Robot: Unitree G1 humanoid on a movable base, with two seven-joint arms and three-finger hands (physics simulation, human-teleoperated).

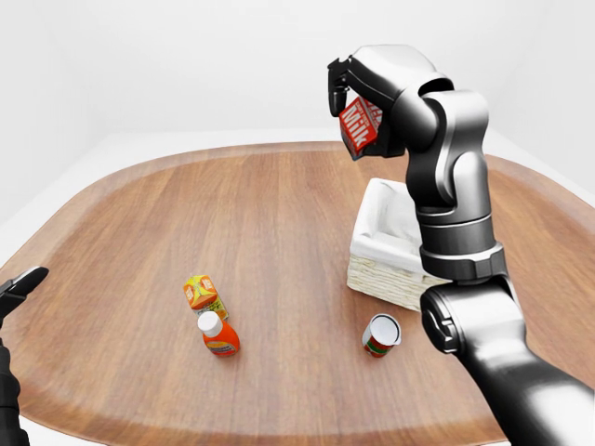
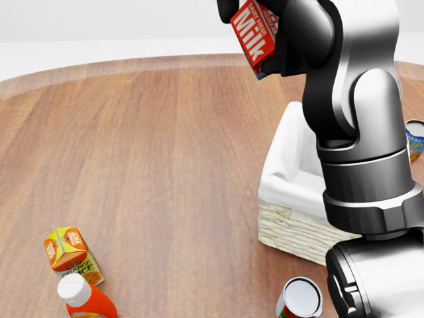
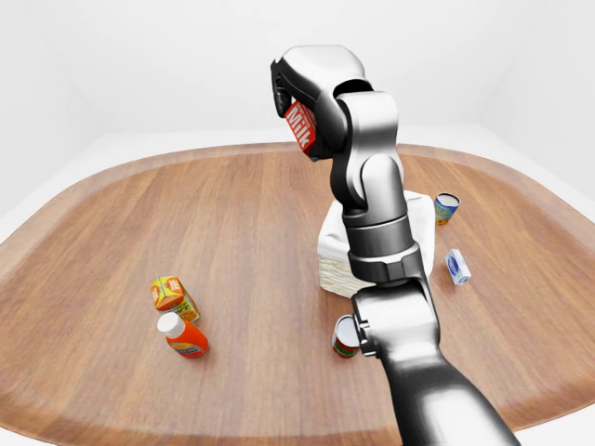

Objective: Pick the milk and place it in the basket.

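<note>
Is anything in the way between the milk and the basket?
No, nothing visible. The right hand holds the milk up in the air, up and left of the basket in the left-eye view. The basket's white-lined inside looks empty; the arm hides part of it.

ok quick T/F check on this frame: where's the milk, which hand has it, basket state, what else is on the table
1. The right hand is closed round the milk carton and holds it up in the air. True.
2. The milk is already inside the basket. False: it is held above the table, up and to the left of the basket in the left-eye view.
3. An orange juice carton and an orange bottle sit close together on the table. True.
4. The basket has a white lining. True.
5. The left hand holds the can. False: the can lies on the table near the basket; the left hand is at the left edge, holding nothing.
</note>
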